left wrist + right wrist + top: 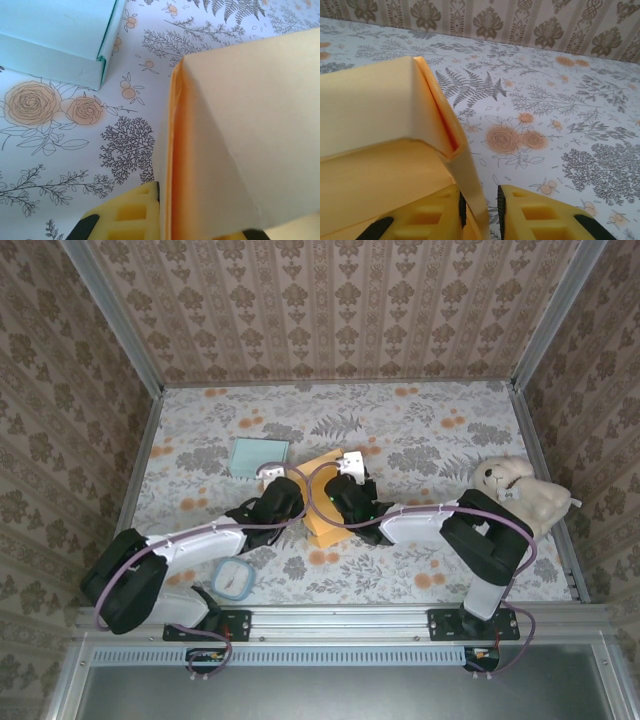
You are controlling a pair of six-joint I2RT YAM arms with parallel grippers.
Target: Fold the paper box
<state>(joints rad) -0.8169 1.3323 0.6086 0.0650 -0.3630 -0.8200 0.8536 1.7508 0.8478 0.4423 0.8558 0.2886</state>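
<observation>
The orange paper box (322, 502) lies partly folded in the middle of the table, between my two grippers. My left gripper (298, 502) is on its left side, and in the left wrist view it (167, 215) is shut on the box's (240, 125) upright left wall; the folded flap hides the far finger. My right gripper (342, 502) is on the box's right side. In the right wrist view it (480, 202) straddles the doubled-over wall of the box (370, 100). The wall rests against the left pad (462, 207) and a gap separates it from the right pad.
A pale teal box (258, 456) (50, 35) lies just beyond the left gripper. A cream plush toy (520, 490) sits at the right edge. A clear container with a blue rim (233, 578) rests near the left arm's base. Patterned walls enclose the table.
</observation>
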